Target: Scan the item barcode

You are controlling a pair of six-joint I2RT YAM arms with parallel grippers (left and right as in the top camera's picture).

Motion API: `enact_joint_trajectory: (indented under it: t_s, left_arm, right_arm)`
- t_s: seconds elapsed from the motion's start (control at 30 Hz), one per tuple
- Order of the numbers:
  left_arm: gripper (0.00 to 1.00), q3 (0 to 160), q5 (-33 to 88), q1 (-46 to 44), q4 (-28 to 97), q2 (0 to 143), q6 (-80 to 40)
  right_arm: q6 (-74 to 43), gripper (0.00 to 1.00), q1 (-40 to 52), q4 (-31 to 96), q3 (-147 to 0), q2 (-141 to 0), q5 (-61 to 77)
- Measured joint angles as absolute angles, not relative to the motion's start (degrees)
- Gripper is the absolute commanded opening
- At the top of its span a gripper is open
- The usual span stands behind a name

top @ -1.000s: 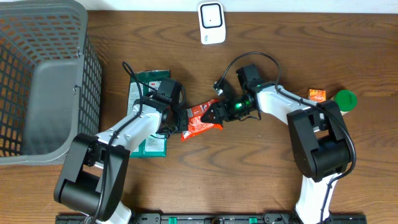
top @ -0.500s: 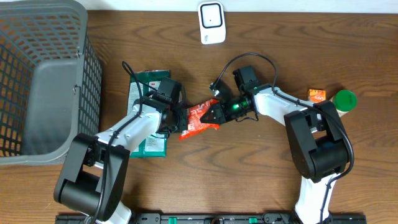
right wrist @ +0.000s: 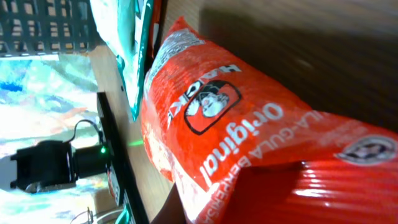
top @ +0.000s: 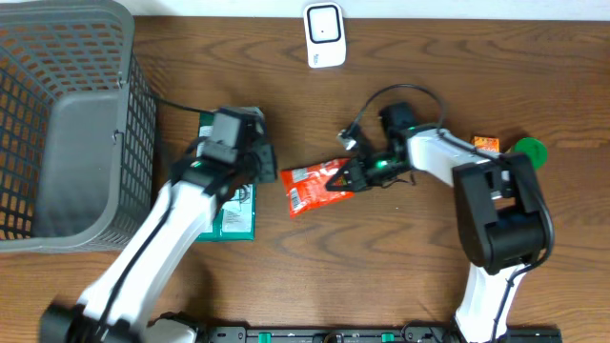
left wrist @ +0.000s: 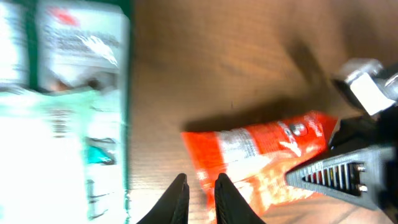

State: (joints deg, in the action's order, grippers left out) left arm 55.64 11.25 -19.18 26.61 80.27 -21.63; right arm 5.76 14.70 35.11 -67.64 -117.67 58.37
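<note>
One red-orange packet (top: 310, 186) lies near the middle of the desk (top: 381, 276), between the two arms. It is glossy and crinkled. The right wrist view shows white lettering reading "Original" and a round badge with a face on it. The left wrist view shows a pale panel of fine print on the packet.

Two tools are in view. The right tool (top: 343, 178) is clamped on the packet's right end, and one ridged black finger lies across the foil there. I cannot tell whether that end is raised off the wood. The left tool (left wrist: 200, 194) hangs over the desk just beside the packet's left end. Its fingertips (left wrist: 179, 196) stand almost together with a thin strip of wood showing between them, and they hold nothing.

Green and white packaging (top: 238, 214) lies flat to the left of the packet, partly under the left arm. Blur keeps me from counting whether it is one pack or two.

One grey mesh basket (top: 143, 105) fills the desk's left side. One small orange box (top: 486, 145) and one round green object (top: 529, 151) sit side by side to the right, behind the right arm.

One white scanner (top: 324, 35) stands at the far edge, well apart from the packet.
</note>
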Motion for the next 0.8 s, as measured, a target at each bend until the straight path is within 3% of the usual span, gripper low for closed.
enact_joint_trajectory:
  t_s: [0.33,0.4,0.57,0.73,0.8]
  left_arm:
    - [0.17,55.88,7.7,-16.51,31.92,64.27,-21.63]
    - [0.24,55.88,6.63,-14.37,32.21,62.22,-21.63]
    - [0.27,55.88,1.85,-8.71,32.4,61.58,-21.61]
    - [0.67,55.88,-0.84,-1.48,32.38,62.63,-21.69]
    - [0.76,55.88,-0.89,-0.75,32.36,62.74,-21.61]
  right_arm:
    - [12.82,0.01,9.65,40.12,-67.37,-101.34,52.53]
    - [12.67,0.01,9.65,40.32,-67.44,-97.01,48.53]
    - [10.81,0.01,10.17,44.75,-72.2,-90.76,39.07]
    - [10.31,0.01,12.93,54.85,-92.25,-89.21,26.81]
    - [10.31,0.01,14.61,57.06,-98.32,-89.25,22.87]
